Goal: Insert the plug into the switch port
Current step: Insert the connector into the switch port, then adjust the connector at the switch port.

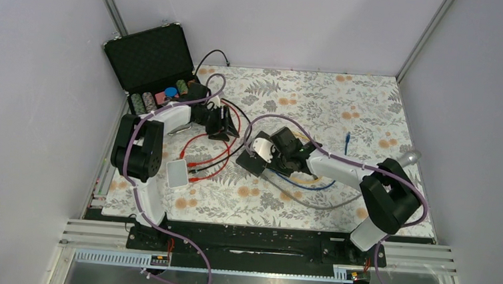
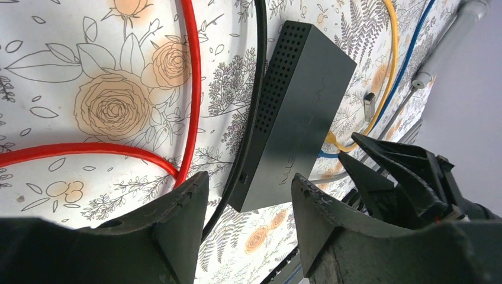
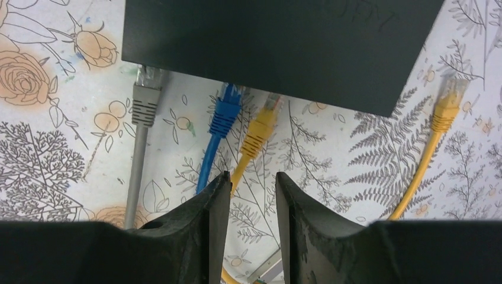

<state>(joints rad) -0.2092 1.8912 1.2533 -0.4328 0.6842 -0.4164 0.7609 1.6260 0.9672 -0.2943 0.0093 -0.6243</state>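
We've both grippers near the switch (image 3: 284, 47).
L gripper (image 2: 248, 178) fingers spread wide, R gripper (image 3: 251, 176) fingers slightly apart, pinching nothing we can see; loose yellow plug (image 3: 447, 97) lies on mat (image 3: 355, 195) just beside switch, unplugged.

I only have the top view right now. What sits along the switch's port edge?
Observer: Three plugs meet it: a gray plug, a blue plug, a yellow plug.
Operator: Any plug lying loose?
Observer: A second yellow plug lies beside the switch, apart from it.
Operator: Is the right gripper holding something?
Observer: No. Its jaws stand apart with nothing between them.
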